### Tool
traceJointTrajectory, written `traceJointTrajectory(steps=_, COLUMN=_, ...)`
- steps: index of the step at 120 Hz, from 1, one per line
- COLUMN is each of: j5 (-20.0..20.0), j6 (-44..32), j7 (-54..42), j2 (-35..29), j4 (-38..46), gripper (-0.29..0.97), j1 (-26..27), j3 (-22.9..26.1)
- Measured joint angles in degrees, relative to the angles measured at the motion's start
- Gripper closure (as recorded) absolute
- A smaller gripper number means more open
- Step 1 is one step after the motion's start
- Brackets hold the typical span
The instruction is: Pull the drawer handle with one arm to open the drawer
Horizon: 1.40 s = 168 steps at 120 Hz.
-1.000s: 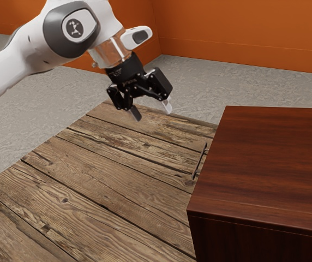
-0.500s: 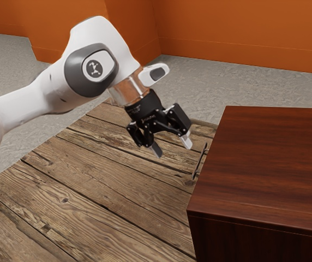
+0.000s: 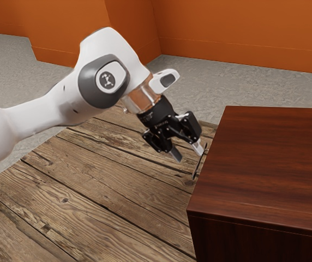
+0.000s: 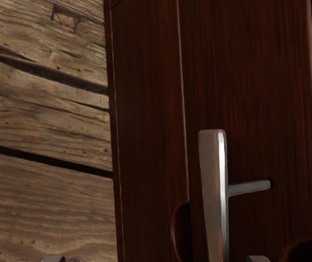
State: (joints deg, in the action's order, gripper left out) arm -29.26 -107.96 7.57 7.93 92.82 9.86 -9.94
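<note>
A dark red-brown wooden cabinet (image 3: 265,164) stands on the plank table at the exterior view's right. Its slim metal drawer handle (image 3: 201,160) runs along the front face that looks toward the arm. My black gripper (image 3: 187,152) hangs open just in front of the handle's upper end, fingers pointing at the cabinet front. In the wrist view the handle bar (image 4: 213,191) stands off the drawer front (image 4: 249,82) on a short post, close ahead and in line with the gap between my fingertips (image 4: 257,258).
The weathered plank table (image 3: 90,185) stretches across the exterior view's left and front of the cabinet. Grey floor (image 3: 227,82) and orange walls (image 3: 243,27) lie behind. My white arm (image 3: 63,109) reaches in from the left above the planks.
My hand has come down and moved toward the exterior view's right, from above the table's far edge to just in front of the drawer handle. The fingers have stayed open.
</note>
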Motion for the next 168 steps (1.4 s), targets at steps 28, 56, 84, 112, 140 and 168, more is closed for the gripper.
traceJointTrajectory(steps=28, j5=-0.3, j6=-1.6, j7=-0.5, j2=-0.3, j4=1.3, gripper=0.29, j1=0.1, j3=0.0)
traceJointTrajectory(steps=56, j5=-0.5, j6=-2.5, j7=-0.8, j2=-0.1, j4=1.5, gripper=0.29, j1=0.5, j3=-0.1)
traceJointTrajectory(steps=84, j5=-0.7, j6=-3.3, j7=-1.0, j2=0.1, j4=2.5, gripper=0.30, j1=0.7, j3=0.0)
traceJointTrajectory(steps=112, j5=-0.7, j6=-3.9, j7=-1.1, j2=-0.2, j4=3.8, gripper=0.30, j1=0.8, j3=-0.1)
traceJointTrajectory(steps=140, j5=-0.4, j6=-4.1, j7=-1.2, j2=-1.9, j4=5.9, gripper=0.31, j1=0.2, j3=-0.5)
traceJointTrajectory(steps=168, j5=-0.1, j6=-4.3, j7=-1.4, j2=-4.2, j4=8.8, gripper=0.31, j1=-0.4, j3=-1.8)
